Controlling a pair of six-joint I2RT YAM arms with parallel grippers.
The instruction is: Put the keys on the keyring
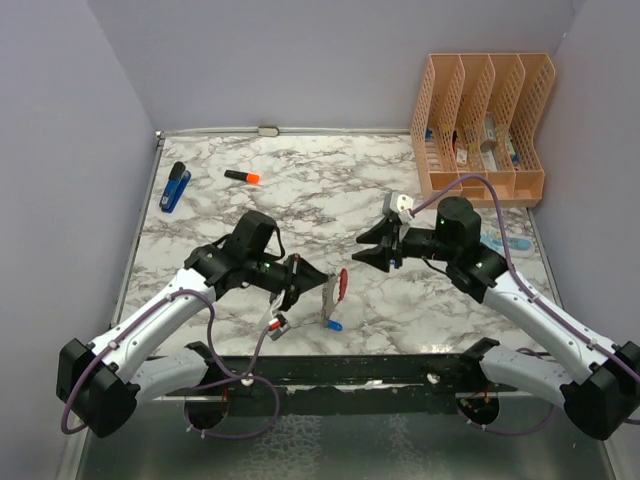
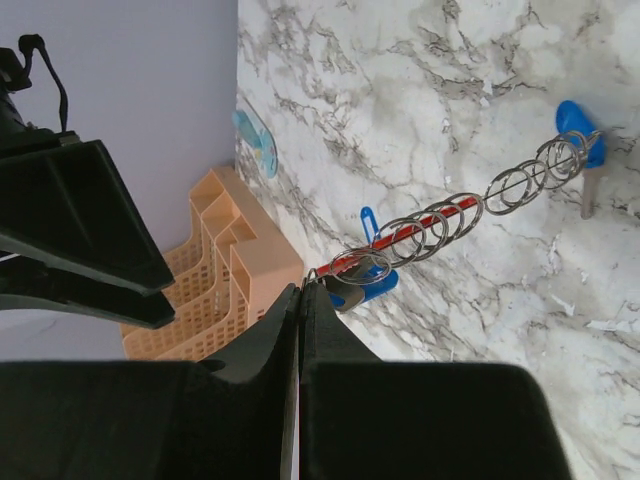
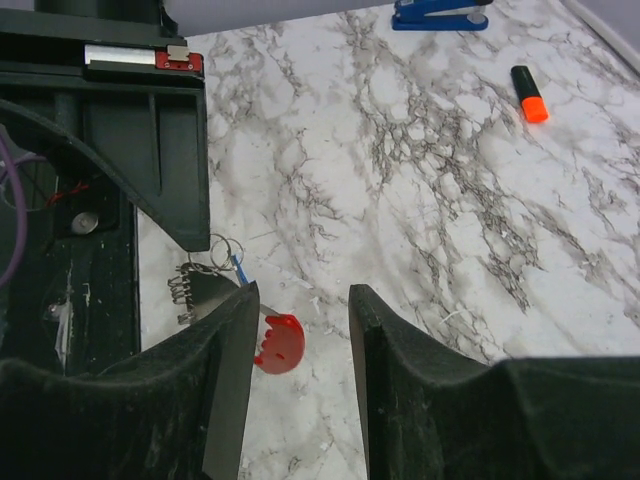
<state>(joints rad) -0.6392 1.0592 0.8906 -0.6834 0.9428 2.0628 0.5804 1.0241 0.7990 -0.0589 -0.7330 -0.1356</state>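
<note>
- Top view: the left gripper (image 1: 315,282) is clamped tight on the keyring (image 1: 333,298), near the front middle of the marble table (image 1: 330,200). The grey band hangs down off the fingertips with the red loop up at the top, and a blue key (image 1: 335,325) hangs at its low end. The right gripper (image 1: 362,250) hovers just up and to the right of the red loop, not touching it, with its jaws parted and nothing in them. The dark-blue stapler (image 1: 175,187) and the orange-capped marker (image 1: 242,177) are way off at the back left. The orange file organizer (image 1: 485,120) is in the back right corner.
- Left wrist view: the two fingers (image 2: 400,400) are pressed flat together and pinch one end of the keyring. From there a red strip threaded with a row of silver split rings runs up and to the right. One blue key hangs at the far end and another blue head sits right by the fingertips. The organizer and a pale-blue flat item (image 2: 255,140) show up behind.
- Right wrist view: the jaws stand apart with a clear gap and grip nothing. The red loop shows in that gap, close to the left finger. The grey band and some rings are just beyond, partly hidden. The stapler and marker are far off at the top.
</note>
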